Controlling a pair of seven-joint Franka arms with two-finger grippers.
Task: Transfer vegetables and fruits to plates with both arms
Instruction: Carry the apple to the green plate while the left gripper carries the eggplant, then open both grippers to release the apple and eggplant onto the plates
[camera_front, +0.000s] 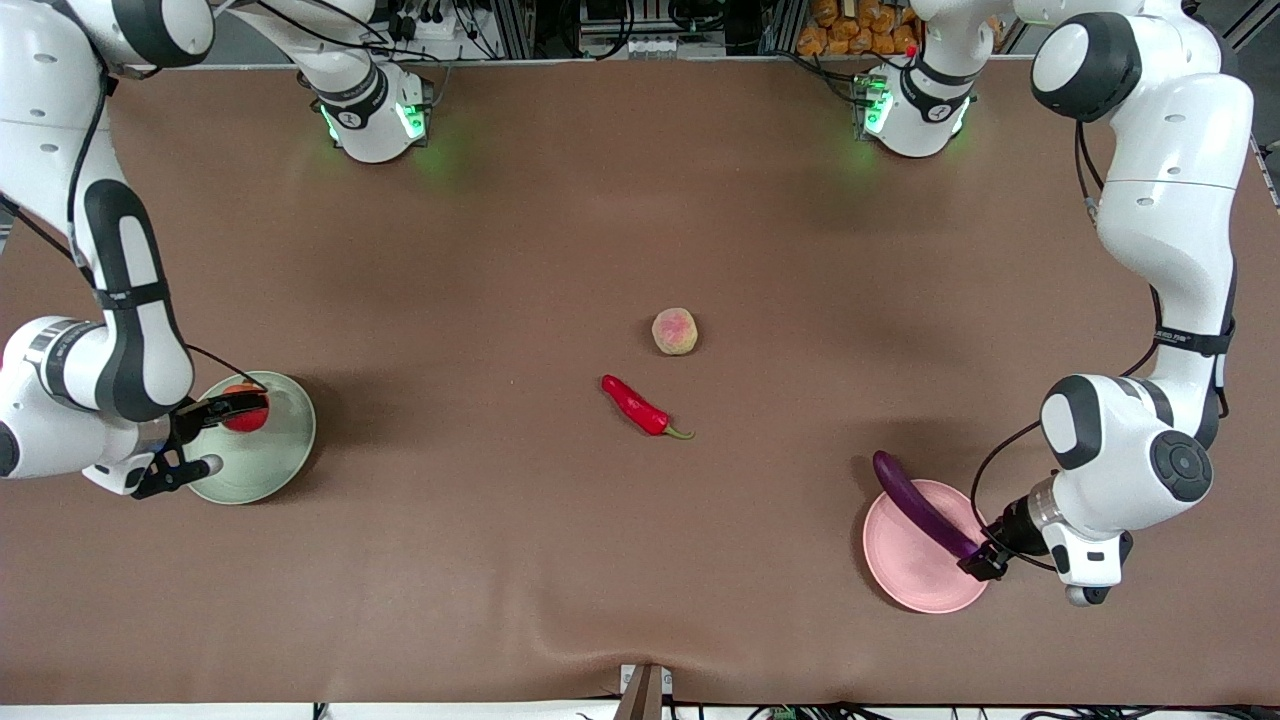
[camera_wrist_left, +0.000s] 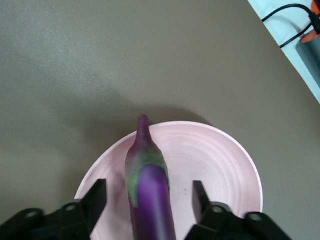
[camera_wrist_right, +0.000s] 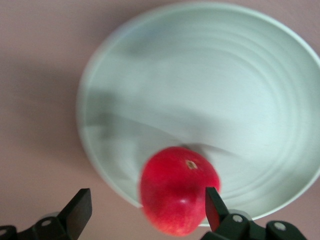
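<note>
With both end effectors spread apart, the left (camera_front: 985, 562) over the eggplant (camera_front: 922, 507) on the pink plate (camera_front: 905, 585) and the right (camera_front: 205, 437) around the pomegranate (camera_front: 245, 412) on the green plate (camera_front: 285, 445) at the desk's ends, each should be lifted straight up so nothing is nudged off.

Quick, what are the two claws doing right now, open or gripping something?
Left gripper: open, fingers apart on either side of the eggplant over the pink plate.
Right gripper: open around the pomegranate at the green plate.

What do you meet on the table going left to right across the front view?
Pale green plate with the red-orange fruit on it → red chili pepper → peach-like fruit → pale pink plate with the purple eggplant across it.
</note>
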